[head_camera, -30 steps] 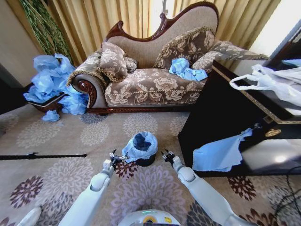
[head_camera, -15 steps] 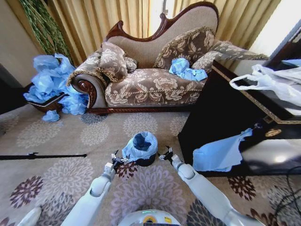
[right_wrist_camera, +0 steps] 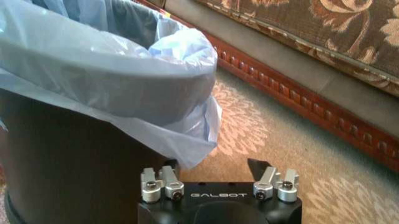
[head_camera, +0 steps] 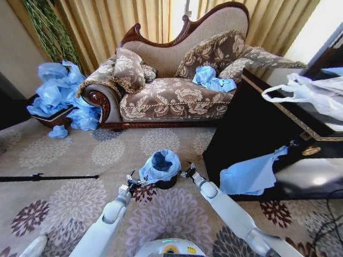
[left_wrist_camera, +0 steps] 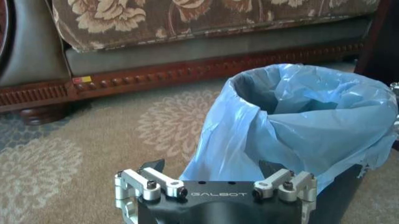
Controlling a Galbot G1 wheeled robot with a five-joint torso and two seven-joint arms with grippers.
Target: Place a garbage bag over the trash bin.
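Note:
The trash bin [head_camera: 167,183] is a small black cylinder standing on the patterned carpet in front of me. The light blue garbage bag [head_camera: 159,166] lines its mouth and is folded down over the rim. My left gripper [head_camera: 136,181] hovers open at the bin's left side, with the bag's hanging film [left_wrist_camera: 299,126] between its spread fingers above the black wall [left_wrist_camera: 341,200]. At the bin's right side my right gripper [head_camera: 188,172] is open. Its wrist view shows the bag's folded skirt [right_wrist_camera: 106,70] draped over the bin wall [right_wrist_camera: 68,158], ending just ahead of the right gripper [right_wrist_camera: 215,164].
A carved sofa [head_camera: 171,99] with a blue bag on its seat stands behind the bin. A dark glossy cabinet [head_camera: 252,134] is close on the right, with a blue bag [head_camera: 249,174] hanging from it and a white bag [head_camera: 305,93] on top. More blue bags [head_camera: 59,93] are piled far left.
My right gripper has moved forward and inward, closer to the bin's right side. The left gripper has edged slightly toward the bin. The bag and bin stay put.

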